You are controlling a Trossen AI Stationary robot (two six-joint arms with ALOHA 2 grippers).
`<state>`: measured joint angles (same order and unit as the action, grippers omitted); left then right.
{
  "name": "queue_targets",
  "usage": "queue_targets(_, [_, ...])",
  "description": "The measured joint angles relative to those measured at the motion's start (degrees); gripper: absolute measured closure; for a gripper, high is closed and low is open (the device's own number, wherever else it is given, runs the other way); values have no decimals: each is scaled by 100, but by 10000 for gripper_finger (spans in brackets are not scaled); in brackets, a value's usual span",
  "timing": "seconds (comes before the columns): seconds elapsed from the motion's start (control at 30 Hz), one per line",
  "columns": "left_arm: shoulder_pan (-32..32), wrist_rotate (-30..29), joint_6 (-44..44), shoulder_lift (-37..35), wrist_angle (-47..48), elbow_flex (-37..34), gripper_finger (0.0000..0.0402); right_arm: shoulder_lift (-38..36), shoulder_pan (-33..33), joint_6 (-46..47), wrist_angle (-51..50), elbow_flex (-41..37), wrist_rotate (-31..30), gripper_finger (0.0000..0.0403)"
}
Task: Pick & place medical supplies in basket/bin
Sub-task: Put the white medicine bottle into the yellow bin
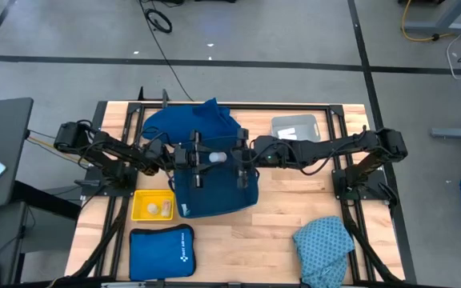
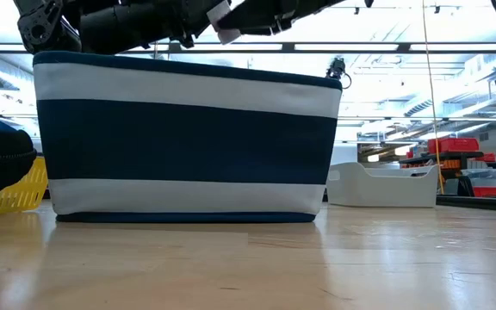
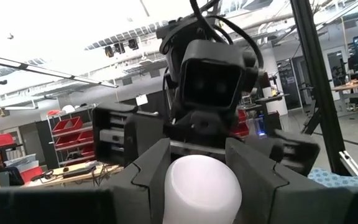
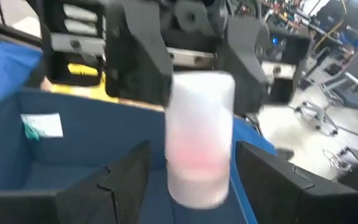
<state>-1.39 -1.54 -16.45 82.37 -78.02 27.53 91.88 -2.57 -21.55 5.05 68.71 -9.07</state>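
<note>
White cylindrical roll [image 1: 218,158] hangs over the open navy-and-white striped fabric basket [image 1: 214,196] at mid-worktop. Left gripper [image 1: 200,158] is clamped on one end; right gripper [image 1: 235,159], fingers spread, faces the other end.

- White roll [image 3: 202,188] clamped between the left hand's [image 3: 202,186] dark fingers [image 3: 151,177].
- Right arm's wrist camera [image 3: 211,79] directly behind the roll, facing it.
</note>
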Motion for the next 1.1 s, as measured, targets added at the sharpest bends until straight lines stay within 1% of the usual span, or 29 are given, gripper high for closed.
queue_targets(0.2, [-11,-9,92,-43,90,-69,258,0,0,63,-737,0,-448,168])
queue_targets(0.3, [-11,-7,166,-223,180,-195,258,0,2,314,-1229,0,-463,172])
queue_targets(0.4, [-24,-60,234,-495,346,-434,258,0,-12,585,-1663,0,-467,172])
queue_targets(0.53, [-202,-443,225,-1055,729,-817,258,0,-56,856,-2081,0,-469,172])
queue_targets(0.67, [-551,-970,279,-1719,1625,-1096,258,0,-103,930,-2399,0,-470,172])
queue_targets(0.73, [-784,-1292,405,-2097,2312,-1166,258,-2,-130,931,-2529,0,-470,172])
queue_targets(0.87, [-1331,-2090,691,-2815,3748,-1175,258,-64,-186,1043,-2819,-2,-469,172])
queue_targets(1.1, [-2370,-3439,1499,-3736,5664,-1169,258,-463,-277,1525,-3328,-4,-487,172])
